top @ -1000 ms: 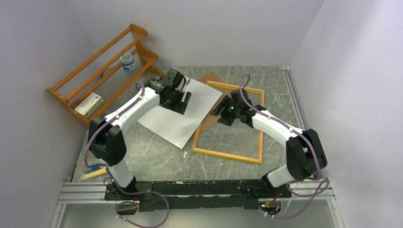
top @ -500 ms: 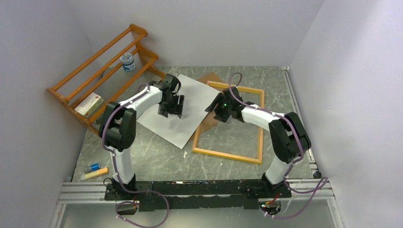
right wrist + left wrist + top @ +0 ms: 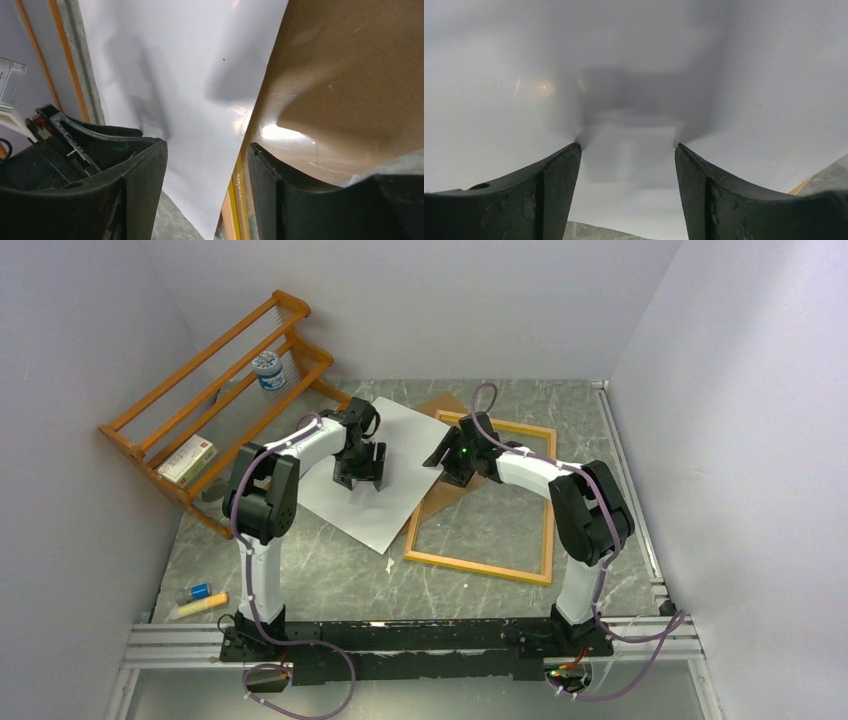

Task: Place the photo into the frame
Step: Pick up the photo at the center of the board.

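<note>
Nearest, bare grey-green marbled counter (image 3: 320, 575), open room along its near edge. Then one frame (image 3: 478, 568), narrow rectangular rails, wood-orange side up, flat, right of centre. Just left, one photo (image 3: 385, 510), thin glossy sheet, white back up, right corner overlapping the frame's left rail and one brown hardboard panel (image 3: 441, 405). Left jaws spread, tips down on the photo. Right jaws spread too, gripping nothing, low over photo edge and panel. Far left, one slatted wooden rack (image 3: 215, 350).

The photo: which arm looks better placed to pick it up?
Probably right: the right gripper, open, sits at the photo's edge, which runs between its fingers. The left gripper is over the sheet's middle, with no edge to pinch.
</note>
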You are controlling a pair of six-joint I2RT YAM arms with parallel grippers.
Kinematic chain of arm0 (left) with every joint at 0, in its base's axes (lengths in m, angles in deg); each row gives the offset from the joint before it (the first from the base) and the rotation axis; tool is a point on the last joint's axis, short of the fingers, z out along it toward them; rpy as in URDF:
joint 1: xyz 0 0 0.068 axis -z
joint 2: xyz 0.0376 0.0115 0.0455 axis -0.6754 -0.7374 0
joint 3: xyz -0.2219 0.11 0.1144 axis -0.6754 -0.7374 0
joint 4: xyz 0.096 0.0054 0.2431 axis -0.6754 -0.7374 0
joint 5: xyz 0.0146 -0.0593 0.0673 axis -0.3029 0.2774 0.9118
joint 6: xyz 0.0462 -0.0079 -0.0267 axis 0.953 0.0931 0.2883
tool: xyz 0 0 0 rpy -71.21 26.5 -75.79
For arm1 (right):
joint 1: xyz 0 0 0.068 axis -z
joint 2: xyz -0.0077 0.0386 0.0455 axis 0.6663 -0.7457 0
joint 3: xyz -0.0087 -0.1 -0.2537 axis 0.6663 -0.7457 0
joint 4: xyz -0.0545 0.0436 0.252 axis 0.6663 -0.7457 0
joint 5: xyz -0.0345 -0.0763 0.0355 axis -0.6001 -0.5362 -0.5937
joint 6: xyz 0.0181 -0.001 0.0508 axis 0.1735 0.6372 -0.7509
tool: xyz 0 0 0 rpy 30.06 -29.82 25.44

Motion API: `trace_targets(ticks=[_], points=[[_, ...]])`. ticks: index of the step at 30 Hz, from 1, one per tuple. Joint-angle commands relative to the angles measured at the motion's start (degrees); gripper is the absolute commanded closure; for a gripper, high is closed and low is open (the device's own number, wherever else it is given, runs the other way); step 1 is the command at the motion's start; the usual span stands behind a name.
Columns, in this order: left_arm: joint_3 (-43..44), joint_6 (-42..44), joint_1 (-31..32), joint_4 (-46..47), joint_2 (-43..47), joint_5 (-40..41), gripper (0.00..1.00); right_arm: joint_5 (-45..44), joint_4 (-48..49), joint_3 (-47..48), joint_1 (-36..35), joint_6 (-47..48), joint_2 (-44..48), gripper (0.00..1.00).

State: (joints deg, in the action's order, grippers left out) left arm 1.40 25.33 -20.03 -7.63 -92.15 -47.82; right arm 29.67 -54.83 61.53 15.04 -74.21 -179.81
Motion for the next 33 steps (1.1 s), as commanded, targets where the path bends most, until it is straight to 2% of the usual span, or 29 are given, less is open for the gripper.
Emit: trace_targets(ticks=[1,10,21,26,33], points=[[0.43,0.51,0.13,-1.53,-2.32,-2.4,0.26,1.86,0.79,2.87,-0.15,0.39,-1.37,0.37],[0.01,0.66,0.13,-1.96,-3.38,-2.91,0.27,2.43,-1.0,4.63,-0.15,0.34,-3.37,0.37],[-0.14,0.82,0.13,-2.24,-3.56,-2.57,0.28,7.41,3.35,6.98,-0.06,0.45,-7.17,0.39],[-0.76,0.84,0.13,-1.76,-3.3,-3.32,0.28,8.64,9.56,4.15,-0.08,0.27,-5.0,0.41],[-0.69,0.78,0.13,-1.26,-3.29,-4.16,0.3,10.59,17.72,0.56,-0.07,-0.72,-2.76,0.53]])
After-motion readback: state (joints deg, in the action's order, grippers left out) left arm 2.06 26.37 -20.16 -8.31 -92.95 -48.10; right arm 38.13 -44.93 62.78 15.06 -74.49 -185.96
